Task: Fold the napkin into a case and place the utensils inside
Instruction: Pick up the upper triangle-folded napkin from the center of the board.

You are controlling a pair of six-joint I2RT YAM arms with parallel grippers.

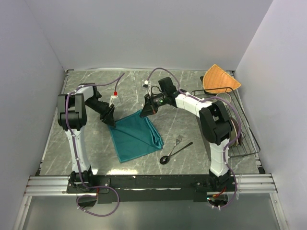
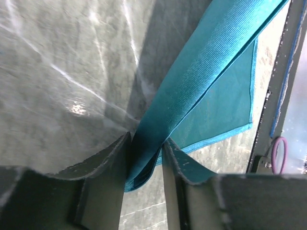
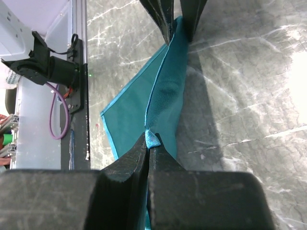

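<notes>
The napkin (image 1: 136, 138) is a blue-green cloth. It is pinched at one end and lies between the two sets of jaws. The left gripper (image 1: 112, 122) has its jaws closing on one end of the napkin's far edge. In the left wrist view a thick folded bunch of cloth sits between the two fingers (image 2: 111, 165), and they are closing on it from both sides. The right gripper (image 1: 143, 113) has its jaws squeezed tight on the other end. In the right wrist view only a tiny tip of cloth pokes out between them.

The held edge is pulled into a straight band. Its long way runs from the left jaws to the right jaws, and it is lifted off the table (image 1: 96, 148). From this band the rest of the napkin slopes down and spreads flat on the table, toward the arm bases. There is a soft fold along the side below the right jaws.

The fork (image 1: 179, 140) lies on the table near that folded side, apart from both sets of jaws. The spoon (image 1: 175, 153) lies just beside the fork. Its round black bowl points toward the arm bases and its handle points away to the right.

Far past the right jaws, an orange cloth (image 1: 220, 79) sits at the back corner, by a wire rack (image 1: 245, 136).
</notes>
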